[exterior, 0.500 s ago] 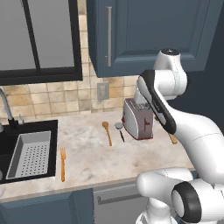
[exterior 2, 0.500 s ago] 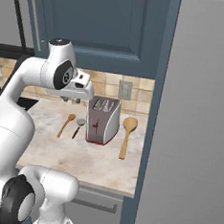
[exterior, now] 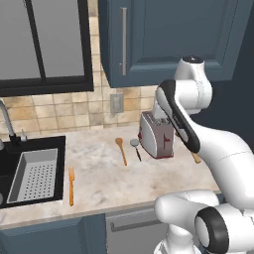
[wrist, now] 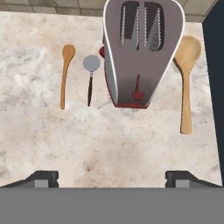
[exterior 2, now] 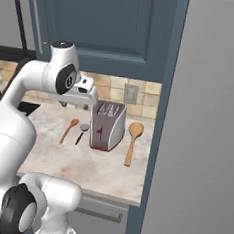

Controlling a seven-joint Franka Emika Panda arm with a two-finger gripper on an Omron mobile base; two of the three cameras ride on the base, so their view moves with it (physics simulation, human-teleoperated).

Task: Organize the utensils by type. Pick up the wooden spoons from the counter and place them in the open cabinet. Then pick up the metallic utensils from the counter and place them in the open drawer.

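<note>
Two wooden spoons lie on the beige counter (wrist: 109, 140): a small one (wrist: 65, 74) (exterior: 121, 149) left of the toaster, a larger one (wrist: 187, 78) (exterior 2: 132, 140) on its right. Beside the small spoon rests the dark-handled utensil with a round silver head (wrist: 90, 74) (exterior: 135, 148). The copper fork (exterior: 71, 186) lies near the sink. My gripper (wrist: 112, 179) (exterior 2: 75, 106) hangs open and empty above the counter, in front of the toaster. The blue upper cabinet (exterior: 163, 39) is overhead; its door is closed. The drawer is out of view.
A red and silver toaster (wrist: 140, 48) stands between the spoons. A black sink (exterior: 30, 173) with a perforated insert sits at the left. A tall grey panel (exterior 2: 209, 122) bounds the counter's right end. A tiled wall with an outlet (exterior: 116, 102) runs behind.
</note>
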